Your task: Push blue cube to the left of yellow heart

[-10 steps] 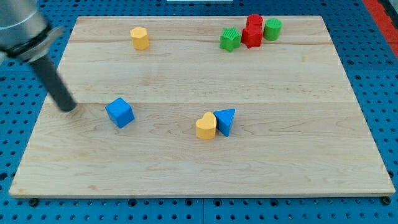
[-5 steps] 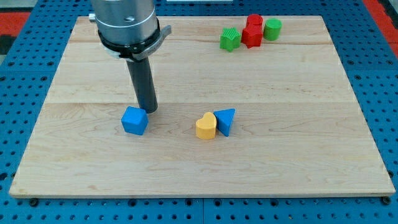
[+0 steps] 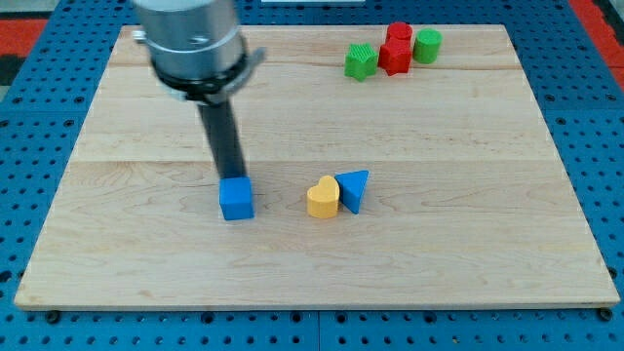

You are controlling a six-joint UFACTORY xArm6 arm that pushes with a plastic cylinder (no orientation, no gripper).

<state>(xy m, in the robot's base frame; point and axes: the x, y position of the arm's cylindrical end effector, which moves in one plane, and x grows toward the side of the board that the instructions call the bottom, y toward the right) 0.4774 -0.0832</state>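
Note:
The blue cube [image 3: 235, 199] sits on the wooden board [image 3: 409, 253], left of the middle. The yellow heart [image 3: 323, 198] lies to its right, with a gap of bare board between them. A blue triangle [image 3: 355, 189] touches the heart's right side. My tip [image 3: 233, 176] stands right at the cube's top edge, touching or nearly touching it. The dark rod rises from there up to the arm's grey body at the view's top left.
A green block [image 3: 361, 61], two red blocks [image 3: 397, 51] and a green cylinder [image 3: 426, 45] cluster at the view's top right. The arm's body hides the board's top-left part, where a yellow block lay earlier.
My tip swept in from the far left to the cube's top side. The blue cube slid right and slightly down, closer to the yellow heart, and turned square to the view.

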